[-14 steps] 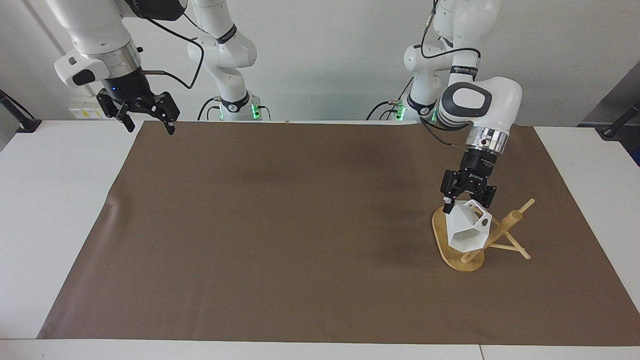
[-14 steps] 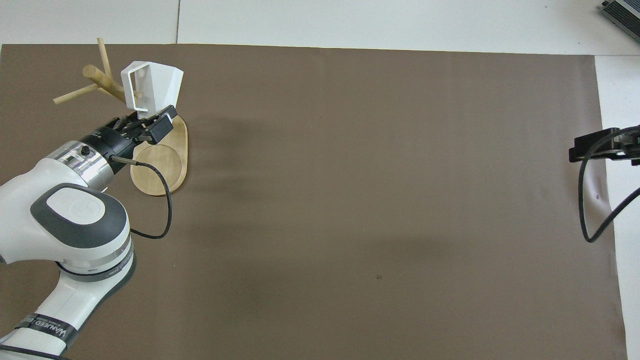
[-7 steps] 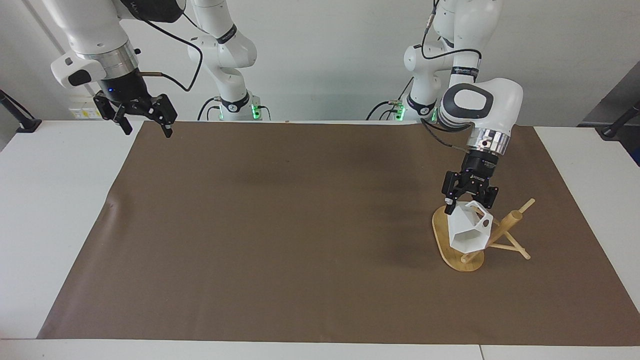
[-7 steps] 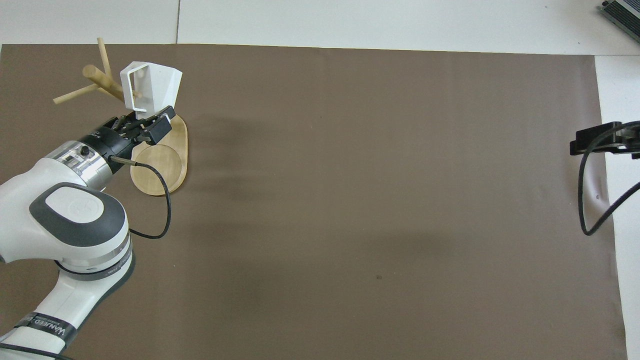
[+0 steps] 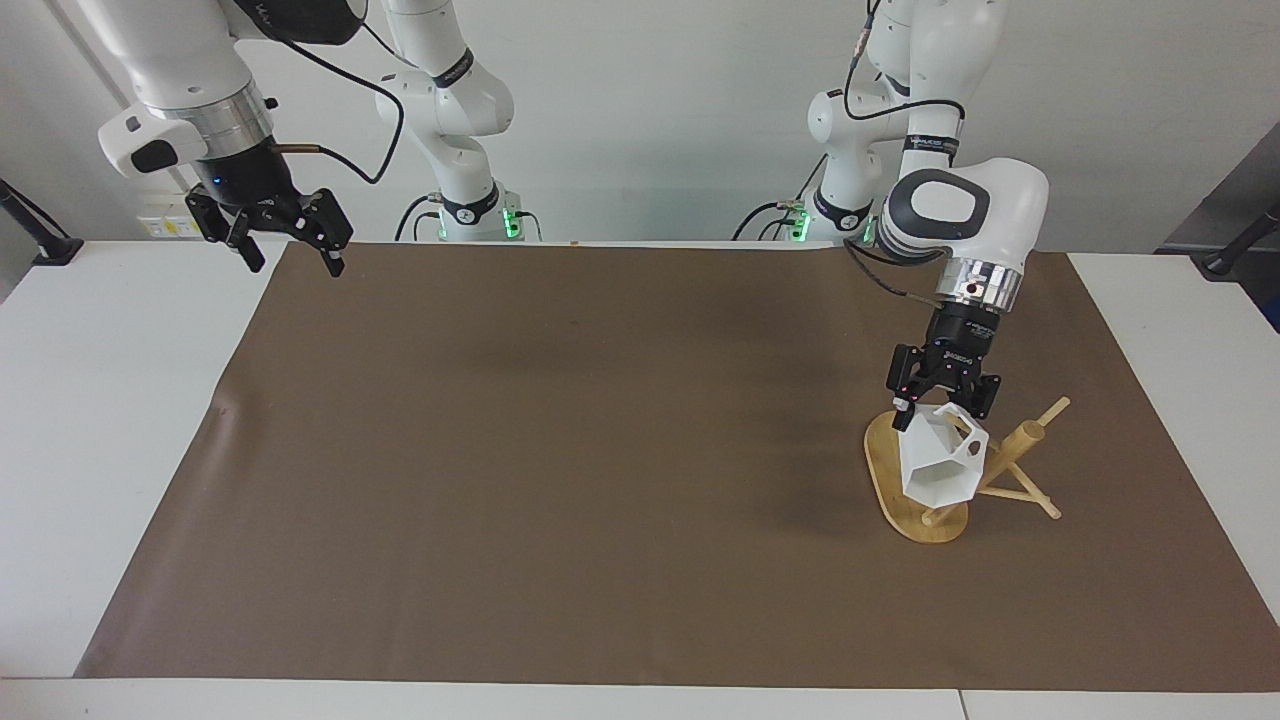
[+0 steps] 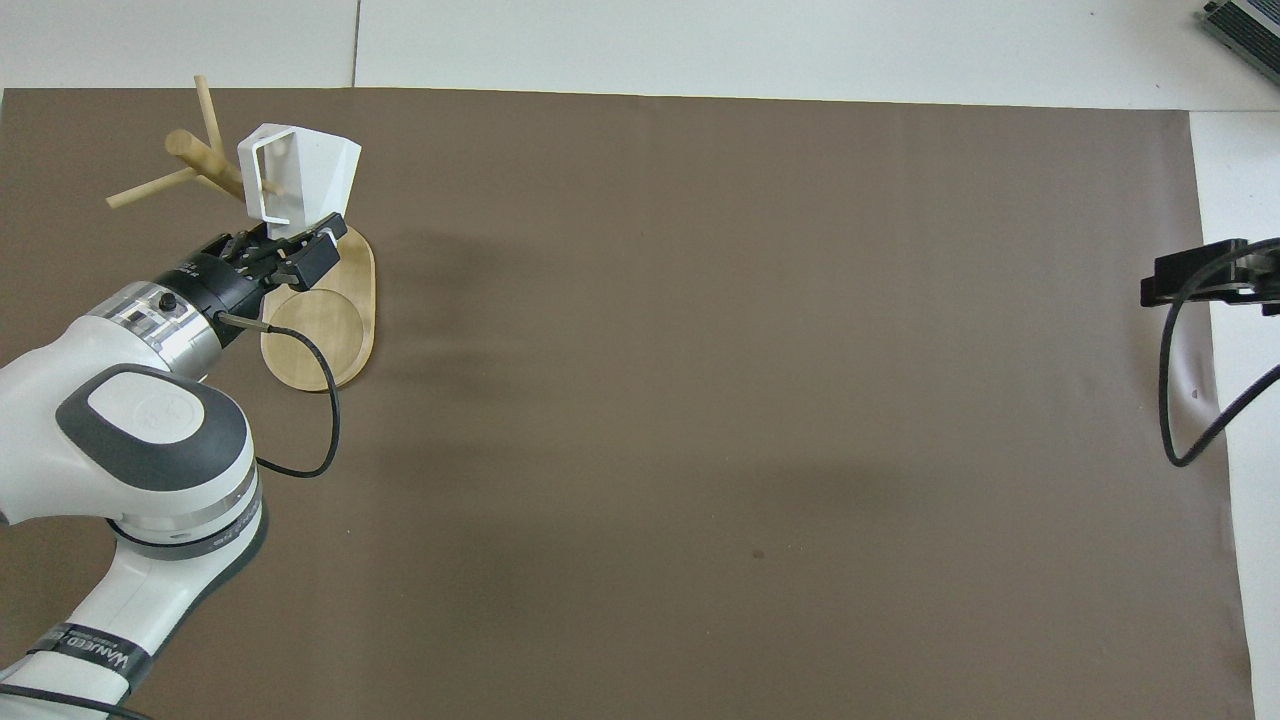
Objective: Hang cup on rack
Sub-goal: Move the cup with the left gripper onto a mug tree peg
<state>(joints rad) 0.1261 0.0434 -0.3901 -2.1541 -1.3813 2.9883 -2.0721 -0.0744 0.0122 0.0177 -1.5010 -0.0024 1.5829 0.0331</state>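
**Fig.: Cup at the peg, grip not yet released**

Left gripper is clamped on the cup at its top, by the handle, w/ the cup tilted and its mouth turned down toward the camera in the facing view. Cup sits over the rack at the left arm's end of the mat. Overhead view: a thin peg appears to pass through the squarish handle, so the cup looks threaded on; whether its weight rests on the peg yet can't be told. Right gripper waits, fingers apart, raised over the mat corner at the right arm's end.

Doing the step well (judgement): ease the cup down along the peg toward the post until the handle seats, then open fingers slowly. Keep motion along the peg's axis; a sideways push could tip the rack on its oval base. Withdraw straight up, clear of the handle, before swinging away.

Edges & room: rack's other pegs stick out away from the mat centre, near the cup, so exit upward or toward the robots. Mat is bare across the middle; mat edge at the left arm's end is near the rack, leaving less room there.
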